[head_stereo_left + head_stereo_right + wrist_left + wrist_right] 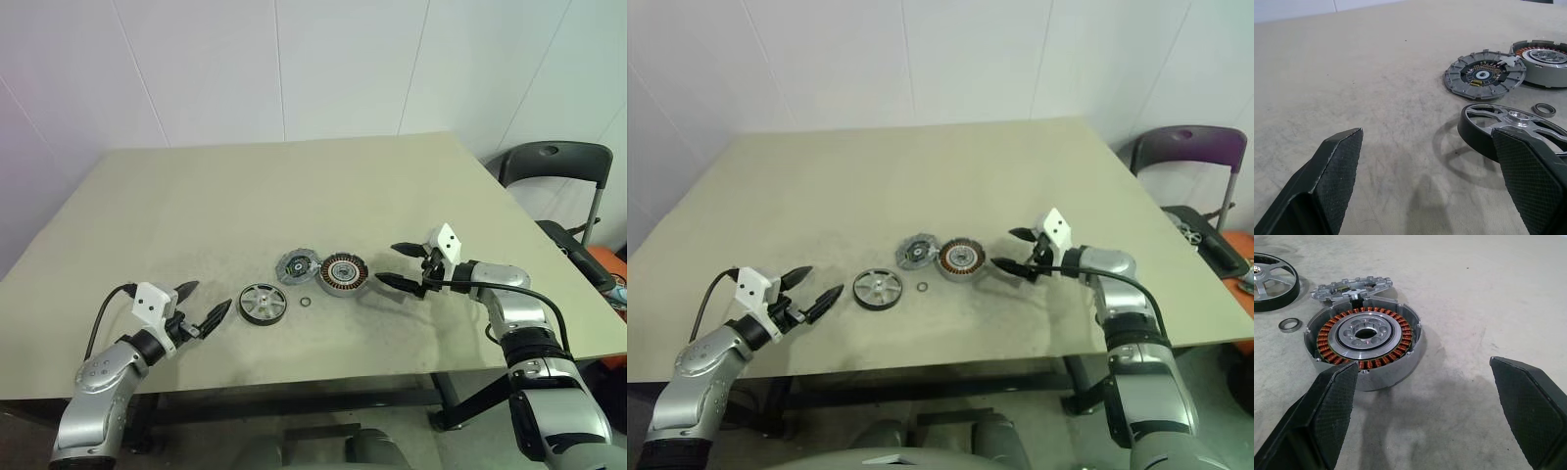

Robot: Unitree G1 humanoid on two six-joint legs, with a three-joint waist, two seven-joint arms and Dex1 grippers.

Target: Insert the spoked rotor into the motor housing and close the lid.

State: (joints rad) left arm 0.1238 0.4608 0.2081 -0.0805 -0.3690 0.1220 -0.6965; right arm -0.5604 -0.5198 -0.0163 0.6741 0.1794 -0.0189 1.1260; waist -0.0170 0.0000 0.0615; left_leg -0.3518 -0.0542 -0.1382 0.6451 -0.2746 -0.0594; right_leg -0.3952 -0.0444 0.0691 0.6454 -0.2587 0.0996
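On the near part of the beige table [294,186], toward its front edge: four loose metal parts in a short row, flanked by two grippers.

Item 1, one left gripper [203,311]: fingers spread wide, holding nothing, hovering just left of the row. Its wrist view shows textured pads [1344,161] on the inner faces, a detail too small to read from the head views.

Item 2, one spoked rotor [263,302]: lying flat, the nearest part and the leftmost of the row, just beside the left gripper but apart from it. The left wrist view shows its dark outer wall and bright hub.

Item 3, one small thin ring [306,302]: flat on the table, between the rotor and the housing, touching neither.

Item 4, one motor housing [344,274]: upright on its base, open side up, at the right end of the row. The right wrist view shows the copper windings around a pale centre with a ring of small holes; the head views give only an orange band.

Item 5, one lid [295,265]: slightly farther back, left of the housing. In the right wrist view its edge appears close against the housing rim; contact cannot be confirmed.

Item 6, one right gripper [404,265]: fingers spread wide, empty, just right of the housing, pointing at it.

Far right, beyond the table: one dark chair [554,171].
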